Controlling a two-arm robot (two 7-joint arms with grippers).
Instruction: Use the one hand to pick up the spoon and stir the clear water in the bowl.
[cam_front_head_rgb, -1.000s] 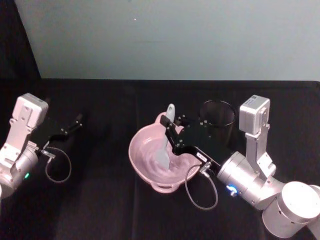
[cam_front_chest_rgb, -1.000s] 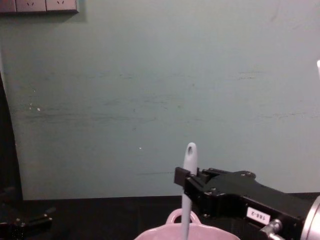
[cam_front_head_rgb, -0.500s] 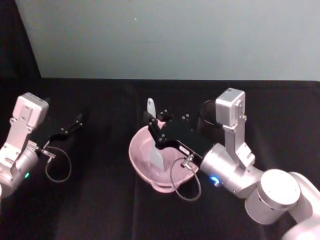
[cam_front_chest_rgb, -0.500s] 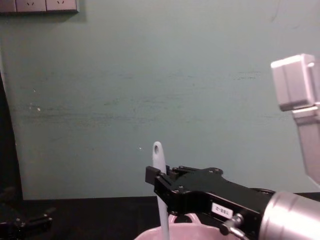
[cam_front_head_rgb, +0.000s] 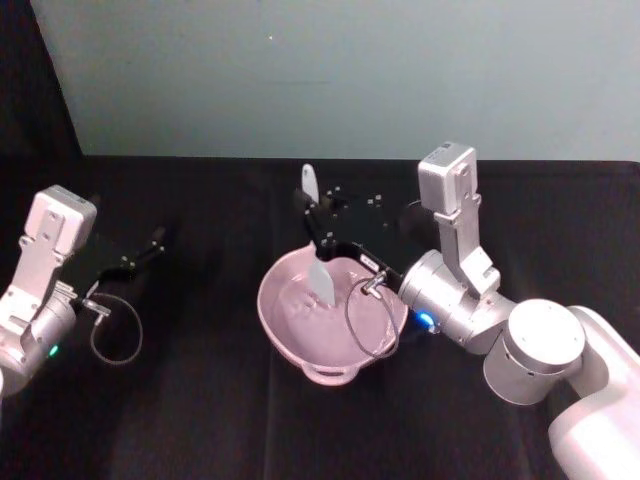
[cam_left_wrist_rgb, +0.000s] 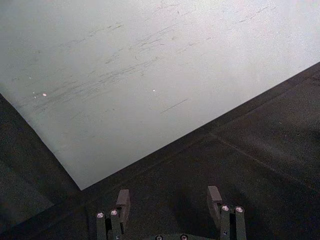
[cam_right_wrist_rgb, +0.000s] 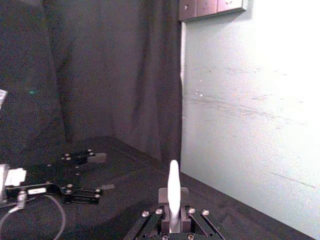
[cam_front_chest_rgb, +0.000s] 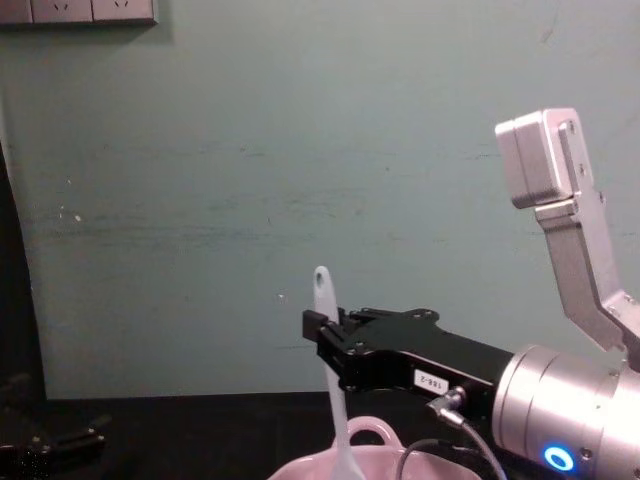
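Note:
The pale pink bowl (cam_front_head_rgb: 300, 345) sits mid-table on the black cloth, its water rippled; its rim and loop handle (cam_front_chest_rgb: 368, 432) show in the chest view. The white spoon (cam_front_head_rgb: 320, 278) stands nearly upright, blade down inside the bowl's far part, holed handle end (cam_front_chest_rgb: 321, 279) sticking up. My right gripper (cam_front_head_rgb: 318, 228) reaches over the bowl from the right and is shut on the spoon's handle (cam_right_wrist_rgb: 173, 189). My left gripper (cam_front_head_rgb: 152, 243) rests far to the left of the bowl, fingers (cam_left_wrist_rgb: 123, 199) apart with nothing between them.
A black mesh cup (cam_front_head_rgb: 408, 218) stands behind the bowl, mostly hidden by my right arm. A cable loop (cam_front_head_rgb: 365, 322) from the right wrist hangs over the bowl's right side. A teal wall closes the back of the table.
My right gripper has swung left and then toward the far rim, carrying the spoon's blade through the water from the bowl's middle to its far side. The left arm has not moved.

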